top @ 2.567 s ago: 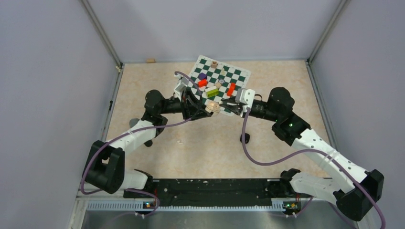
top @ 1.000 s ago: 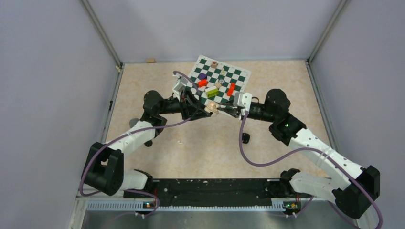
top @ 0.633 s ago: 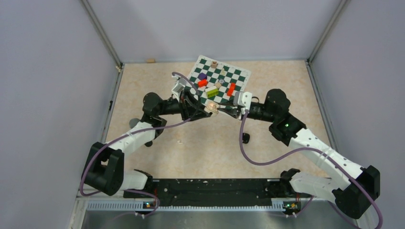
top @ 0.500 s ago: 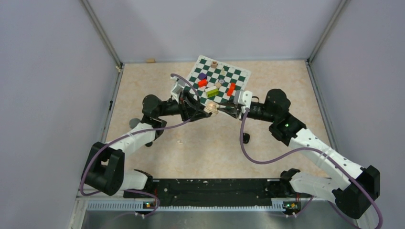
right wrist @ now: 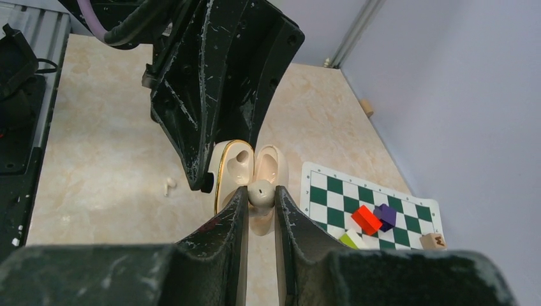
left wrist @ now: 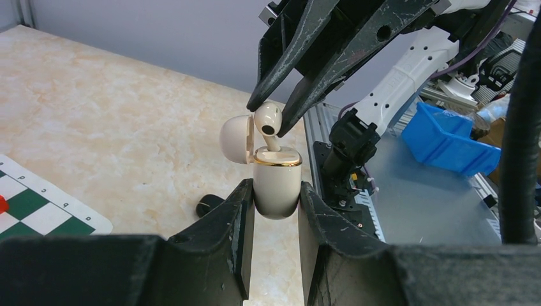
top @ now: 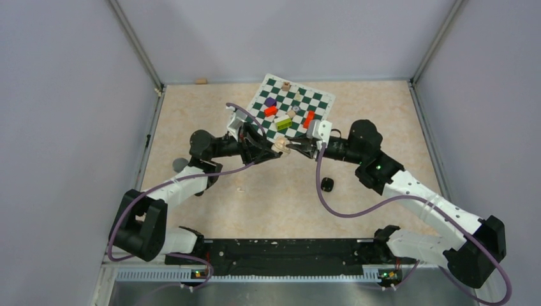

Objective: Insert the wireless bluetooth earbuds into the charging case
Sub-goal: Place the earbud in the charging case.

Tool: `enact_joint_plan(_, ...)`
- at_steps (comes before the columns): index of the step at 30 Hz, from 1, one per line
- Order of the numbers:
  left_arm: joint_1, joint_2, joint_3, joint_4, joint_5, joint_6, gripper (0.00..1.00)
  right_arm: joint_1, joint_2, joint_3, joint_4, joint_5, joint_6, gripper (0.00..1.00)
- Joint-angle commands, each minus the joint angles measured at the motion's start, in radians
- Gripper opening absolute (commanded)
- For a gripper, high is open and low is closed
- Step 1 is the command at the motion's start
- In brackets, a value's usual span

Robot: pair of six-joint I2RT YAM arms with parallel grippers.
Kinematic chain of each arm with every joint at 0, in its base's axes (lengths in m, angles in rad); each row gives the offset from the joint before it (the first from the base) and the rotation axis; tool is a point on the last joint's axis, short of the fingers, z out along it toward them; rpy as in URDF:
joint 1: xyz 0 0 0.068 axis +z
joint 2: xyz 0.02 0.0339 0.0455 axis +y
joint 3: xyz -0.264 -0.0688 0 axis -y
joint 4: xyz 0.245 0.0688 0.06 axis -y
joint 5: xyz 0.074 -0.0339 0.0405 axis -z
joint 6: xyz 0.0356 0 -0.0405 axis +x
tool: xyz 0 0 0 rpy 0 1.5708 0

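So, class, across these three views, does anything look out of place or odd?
What looks like a second earbud lies loose on the table, apart from the cream charging case gripped in the left pincer, while the right pincer holds the other earbud at the case. A small black rounded object sits alone on the table.

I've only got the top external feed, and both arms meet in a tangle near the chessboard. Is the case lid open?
Observer: Yes. The left wrist view shows the charging case upright in the left gripper, jaws on either side, lid hinged back.
Operator: And the right side?
Observer: The right gripper has its jaws shut on one earbud, stem pointing down at the case's mouth, head above the rim.
Operator: Where's the other bud?
Observer: The right wrist view shows a small white piece lying on the table, apart from the case; probably that's it.
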Motion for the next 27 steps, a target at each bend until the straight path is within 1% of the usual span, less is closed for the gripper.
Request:
enact_joint_plan(1,0.007,-0.012,0.004,0.084,-0.084,0.033,0.0,0.033,-0.004,0.05,-0.028,-0.017,-0.003,0.16)
enact_joint_plan(7,0.009,-0.012,-0.005,0.109,-0.099,0.026,0.0,0.035,-0.024,0.058,-0.045,0.011,-0.016,0.13)
enact_joint_plan(15,0.014,-0.016,-0.007,0.115,-0.106,0.023,0.0,0.033,-0.023,0.062,-0.048,0.012,-0.009,0.12)
enact_joint_plan(23,0.02,-0.022,-0.003,0.124,-0.101,0.014,0.0,0.034,-0.03,0.054,-0.035,0.092,-0.037,0.1)
enact_joint_plan(27,0.021,-0.023,-0.002,0.124,-0.1,0.013,0.0,0.033,-0.034,0.057,-0.035,0.091,-0.034,0.09)
